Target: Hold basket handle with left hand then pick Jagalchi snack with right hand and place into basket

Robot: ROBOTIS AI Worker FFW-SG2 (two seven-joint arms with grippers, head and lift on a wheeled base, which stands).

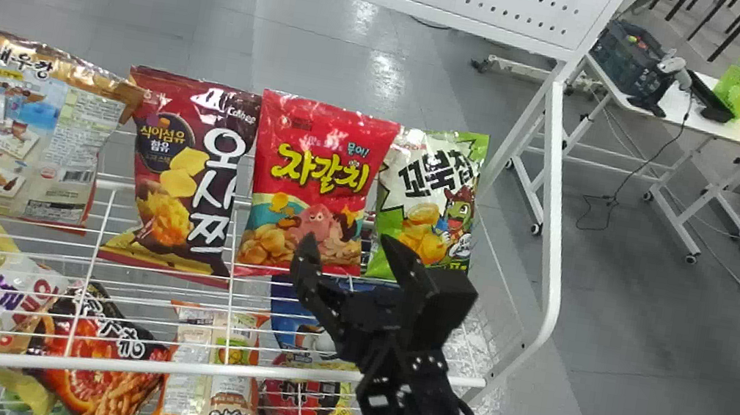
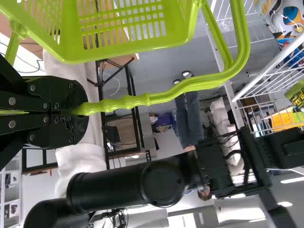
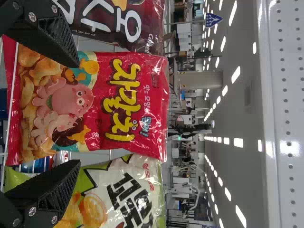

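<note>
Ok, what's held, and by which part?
The left end effector grips the basket by the wavy stretch of its handle; the right end effector, open before the Jagalchi snack, holds nothing.

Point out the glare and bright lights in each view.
Head view: white glare on the floor, glints along the top of the Jagalchi snack; left wrist view: ceiling lights glowing white; right wrist view: rows of those lights, plus shine on the white panel.
</note>
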